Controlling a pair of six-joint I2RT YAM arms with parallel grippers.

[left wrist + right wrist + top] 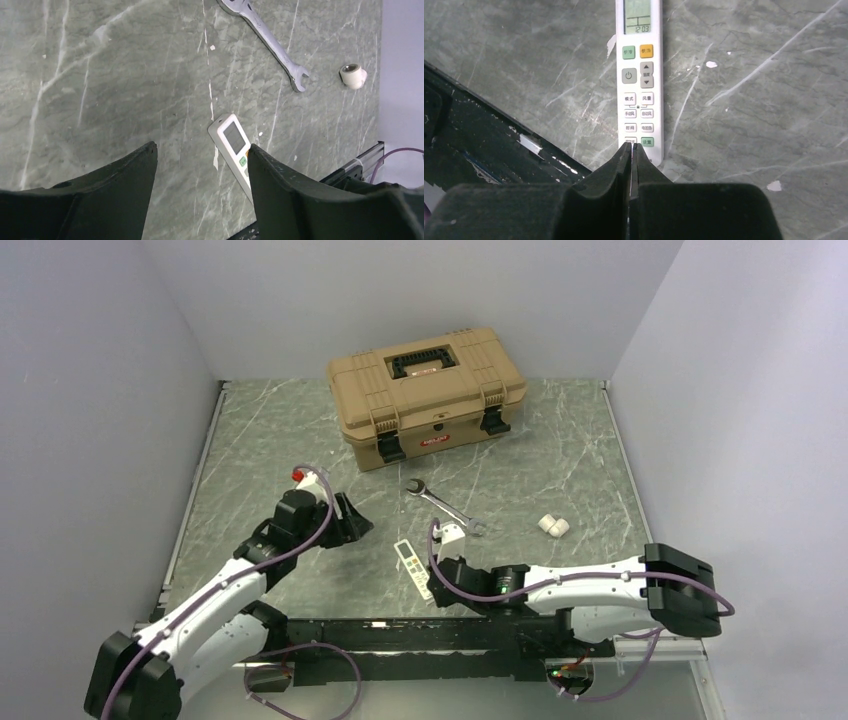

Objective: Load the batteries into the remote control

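Note:
The white remote control [413, 568] lies flat on the marble table near the front edge, button face and lit display up. It also shows in the right wrist view [638, 75] and the left wrist view [231, 145]. My right gripper [441, 576] is shut, and its tips [632, 146] sit over the remote's near end, by the lowest buttons. My left gripper [352, 521] is open and empty, left of and behind the remote; in its own view [202, 150] its right finger [280, 185] hides the remote's lower part. No batteries are in view.
A steel wrench [445, 505] lies behind the remote, also in the left wrist view [270, 37]. A small white cylindrical fitting [553, 526] lies to the right. A tan toolbox [425, 390], shut, stands at the back. A black rail [420, 635] runs along the front edge.

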